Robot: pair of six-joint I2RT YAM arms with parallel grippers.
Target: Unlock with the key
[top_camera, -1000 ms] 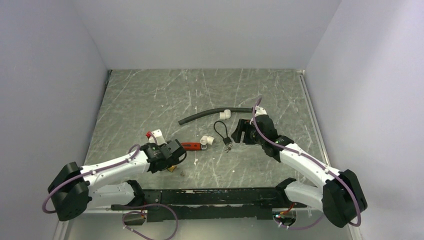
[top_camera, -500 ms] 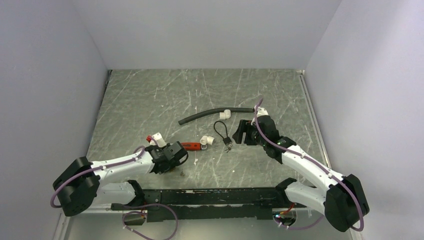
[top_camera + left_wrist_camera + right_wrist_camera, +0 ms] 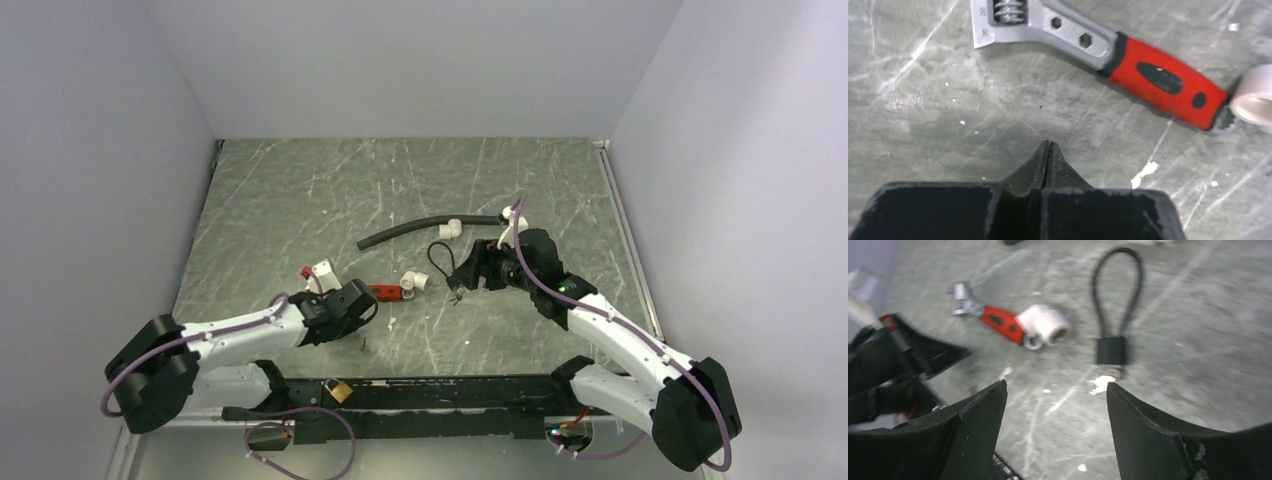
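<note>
The key (image 3: 365, 345), a tiny grey metal piece, lies on the table just in front of my left gripper (image 3: 358, 318). It does not show in the left wrist view. There the left gripper (image 3: 1048, 145) is shut with nothing between its fingers, above bare table near the red-handled wrench (image 3: 1148, 75). The brass padlock (image 3: 340, 390) rests on the black rail at the near edge. My right gripper (image 3: 465, 272) stands open just right of a black cable lock (image 3: 1111, 350), which lies beyond the right gripper (image 3: 1055, 385) in the right wrist view.
A black hose (image 3: 425, 225) lies across the middle with a white pipe fitting (image 3: 450, 228) beside it. Another white fitting (image 3: 415, 280) sits at the end of the wrench (image 3: 385, 292). A small red and white part (image 3: 318, 270) is mounted on the left arm.
My left gripper has shut on nothing. The brass padlock, which lay at its fingertips, now sits on the near black rail. The right gripper has moved left toward the cable lock.
</note>
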